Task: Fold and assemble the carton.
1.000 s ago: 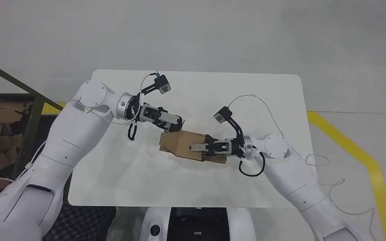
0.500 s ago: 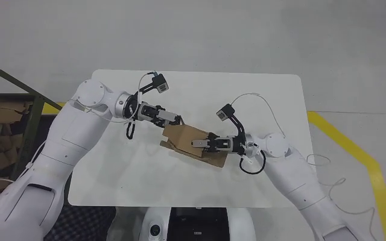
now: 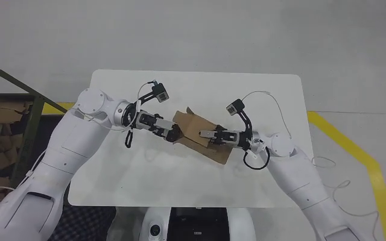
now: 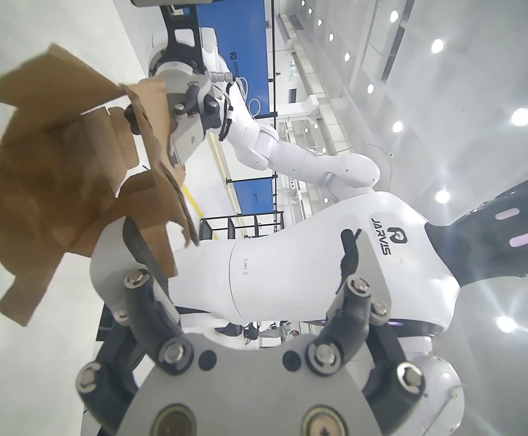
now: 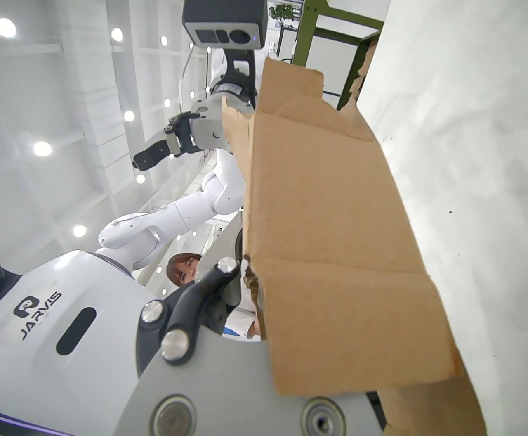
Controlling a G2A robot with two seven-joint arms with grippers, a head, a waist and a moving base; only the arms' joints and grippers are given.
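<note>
The left gripper [image 4: 239,231], jaws spread, sits beside the carton [image 4: 53,186], whose flap the right gripper [image 4: 159,128] pinches.

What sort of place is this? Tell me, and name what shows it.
Probably a robotics test hall or lab: a high white ceiling with rows of spotlights, blue partition panels behind, and a yellow line marked on the grey floor.

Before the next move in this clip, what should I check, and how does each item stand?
1. Right tool clamped on a carton panel: ok.
2. Left tool open to take a flap: ok.
3. Flap seated between the left tool's fingers: not ok, it only lies against one.
4. Carton squared, flaps closed: not ok, flaps splayed.
5. Carton's lower edge resting on the table: cannot tell.
</note>
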